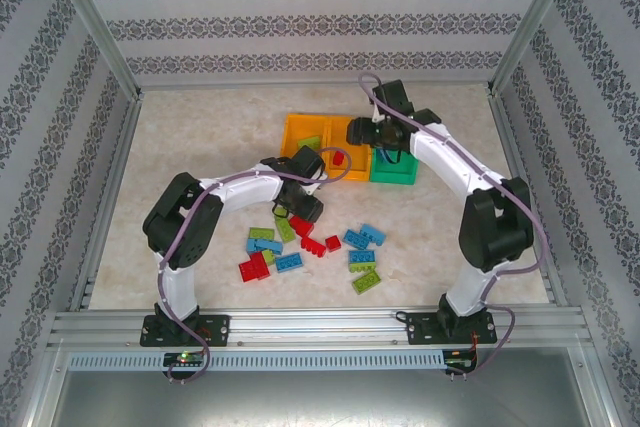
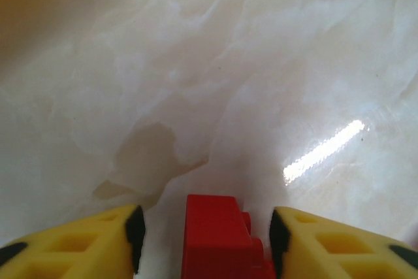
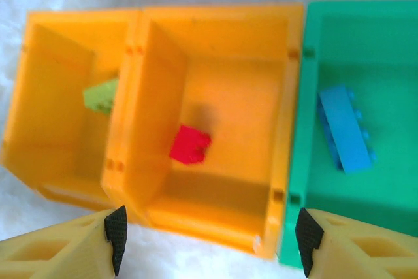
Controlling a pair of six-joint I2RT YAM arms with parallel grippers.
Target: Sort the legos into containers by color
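- Two yellow fingers of the left end effector (image 2: 204,227) stand apart, low over the pale worktop (image 2: 261,63). A red lego (image 2: 215,240) lies between them. A clear gap shows on its left side, and its right side lies just beside the other finger, so it is not clamped.
- From above, the left end effector (image 1: 297,209) hangs at the far edge of the loose legos (image 1: 312,243). These are red, blue and lime green, scattered on the worktop between the two arms.
- The right end effector (image 3: 208,233) is spread wide with nothing between its fingers. It sits above the near wall of the containers (image 3: 287,96).
- Beyond it, the middle orange bin (image 3: 222,31) holds a small red brick (image 3: 190,144) on its floor.
- The left orange bin (image 3: 39,96) holds a lime green brick (image 3: 101,95) close to its right wall.
- The green bin (image 3: 366,17) holds a blue brick (image 3: 346,129) lying lengthwise.
- From above, the right end effector (image 1: 385,142) hovers over the row of bins, well apart from the loose pile.
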